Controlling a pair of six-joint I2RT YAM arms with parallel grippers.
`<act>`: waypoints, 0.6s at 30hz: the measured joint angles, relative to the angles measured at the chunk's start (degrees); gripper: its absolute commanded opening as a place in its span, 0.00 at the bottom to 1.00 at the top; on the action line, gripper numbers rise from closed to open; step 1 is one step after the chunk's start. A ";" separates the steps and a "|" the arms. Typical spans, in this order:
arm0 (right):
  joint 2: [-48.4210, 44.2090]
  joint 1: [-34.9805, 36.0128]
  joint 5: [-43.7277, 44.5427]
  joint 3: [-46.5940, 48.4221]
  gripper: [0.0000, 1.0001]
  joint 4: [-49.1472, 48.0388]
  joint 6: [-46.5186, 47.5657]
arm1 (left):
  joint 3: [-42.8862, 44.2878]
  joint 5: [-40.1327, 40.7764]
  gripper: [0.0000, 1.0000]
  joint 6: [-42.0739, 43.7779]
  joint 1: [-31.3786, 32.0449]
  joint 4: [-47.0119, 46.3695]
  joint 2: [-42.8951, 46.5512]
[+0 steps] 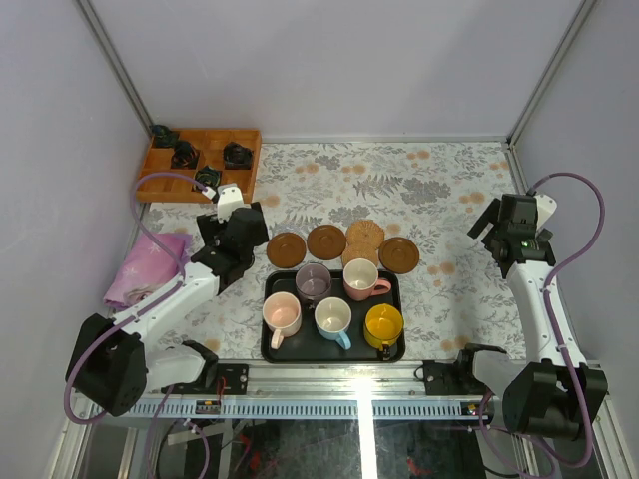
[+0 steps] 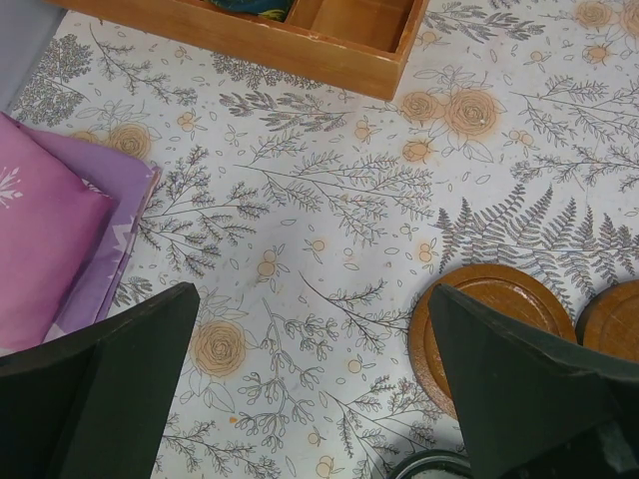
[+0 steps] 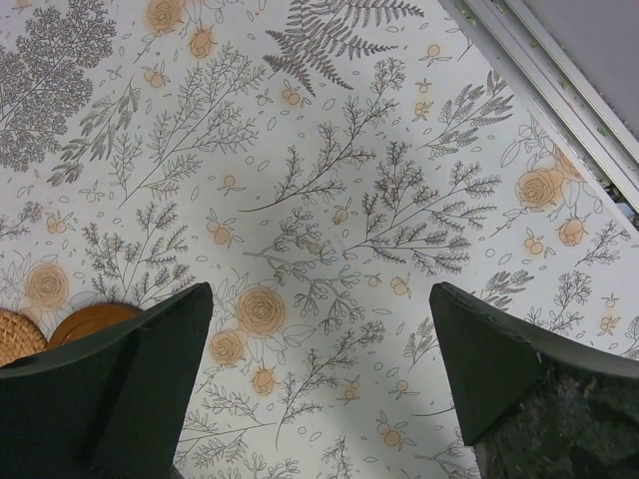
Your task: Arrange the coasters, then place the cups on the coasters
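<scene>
Several brown coasters lie in a row behind the tray: dark ones [image 1: 287, 249] [image 1: 325, 241] [image 1: 399, 254] and two lighter woven ones, overlapping. Several cups stand on the black tray [image 1: 268, 347]: mauve-grey [image 1: 314, 282], salmon-pink [image 1: 360, 278], peach [image 1: 282, 314], light blue [image 1: 332, 317], yellow [image 1: 383, 323]. My left gripper [image 1: 243, 232] [image 2: 312, 299] hangs open over bare cloth just left of the leftmost coaster [image 2: 504, 286]. My right gripper [image 1: 496, 226] [image 3: 319, 291] is open and empty to the right of the row; a dark coaster [image 3: 95, 319] and a woven coaster [image 3: 14, 335] show at its left.
A wooden compartment box [image 1: 203, 164] [image 2: 300, 42] with small black objects sits at the back left. A folded pink-purple cloth [image 1: 148, 267] [image 2: 50, 239] lies at the left edge. The metal frame rail [image 3: 559, 70] borders the flowered tablecloth on the right.
</scene>
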State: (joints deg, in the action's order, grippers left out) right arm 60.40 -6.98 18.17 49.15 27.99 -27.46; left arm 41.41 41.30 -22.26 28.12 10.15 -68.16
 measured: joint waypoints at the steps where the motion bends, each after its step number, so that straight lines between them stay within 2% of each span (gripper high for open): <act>1: 0.00 0.00 0.22 0.00 0.98 0.00 0.00 | 0.00 0.00 1.00 0.02 -0.04 0.00 -0.04; 18: 0.00 0.00 0.35 0.00 0.99 -0.04 0.02 | 0.00 -0.13 1.00 0.00 -0.22 0.00 -0.04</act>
State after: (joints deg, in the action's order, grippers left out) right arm 60.40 -6.98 18.52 49.15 27.94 -27.44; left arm 41.41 41.17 -22.26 27.90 10.15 -68.20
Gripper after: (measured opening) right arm 0.984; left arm 0.997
